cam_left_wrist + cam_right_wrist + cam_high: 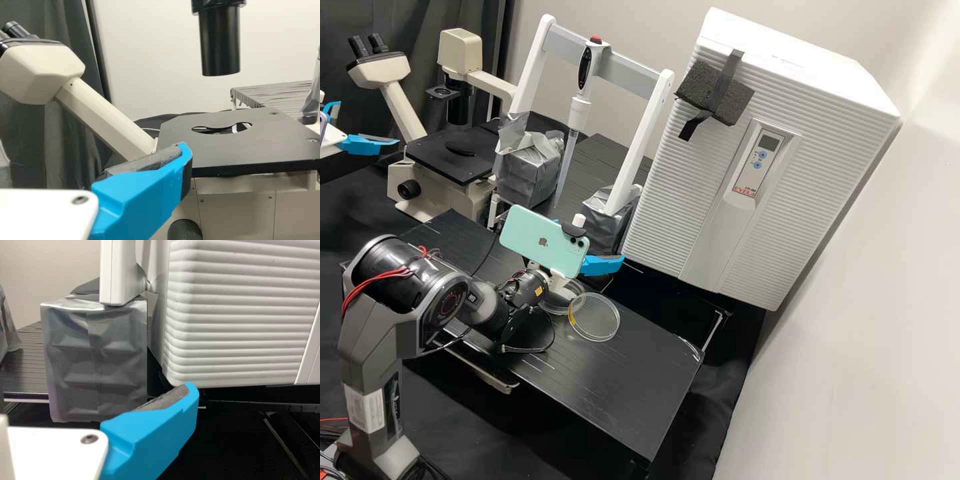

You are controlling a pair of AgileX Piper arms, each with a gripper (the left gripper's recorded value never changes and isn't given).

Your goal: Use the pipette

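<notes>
The pipette point(582, 80) hangs upright on a white stand point(547, 50) at the back, its long tip point(563, 167) pointing down between two tape-wrapped blocks. My right gripper point(605, 260) sits low over the black bench point(620, 380), between the right-hand block point(95, 360) and a clear petri dish point(594, 317). One blue finger point(155, 440) shows, with a bare pad. My left gripper point(357, 125) is at the far left beside the microscope stage point(240, 142). Its finger point(145, 190) has nothing against the pad.
A big white ribbed appliance point(760, 153) stands close on the right of the stand. The microscope point(433, 167) fills the back left. A second clear dish point(561, 297) lies under the right wrist. A mint phone point(543, 240) is clamped on that arm.
</notes>
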